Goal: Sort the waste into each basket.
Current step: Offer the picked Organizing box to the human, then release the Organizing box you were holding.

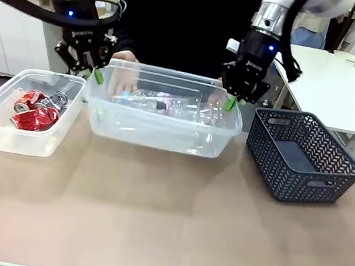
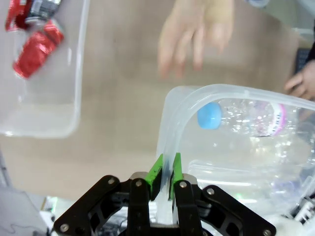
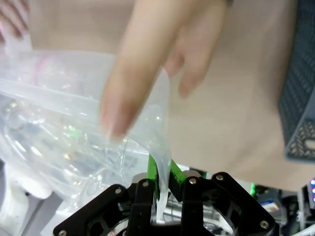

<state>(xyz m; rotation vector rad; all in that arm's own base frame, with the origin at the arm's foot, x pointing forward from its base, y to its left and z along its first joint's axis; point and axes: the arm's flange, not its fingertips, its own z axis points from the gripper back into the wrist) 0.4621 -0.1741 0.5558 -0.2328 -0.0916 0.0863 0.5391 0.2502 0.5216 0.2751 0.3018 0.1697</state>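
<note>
Left gripper (image 1: pixel 96 74) and right gripper (image 1: pixel 231 102): I see both clamped on opposite rims of the bottle tub (image 1: pixel 164 134), mid-table; can tub (image 1: pixel 3 122) sits left.

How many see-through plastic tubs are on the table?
2. One small tub at the robot's left holds red cans; a larger tub in the middle holds clear bottles.

Through the right wrist camera I see my right gripper (image 3: pixel 164 178) pinching the rolled rim of the see-through colourless plastic tub (image 3: pixel 165 147) between its green pads (image 3: pixel 175 173). Clear plastic bottles (image 3: pixel 54 132) lie inside. A person's blurred hand (image 3: pixel 162 54) hangs over the tub, with a dark grey lattice-walled basket (image 3: pixel 300 98) at the right edge.
</note>
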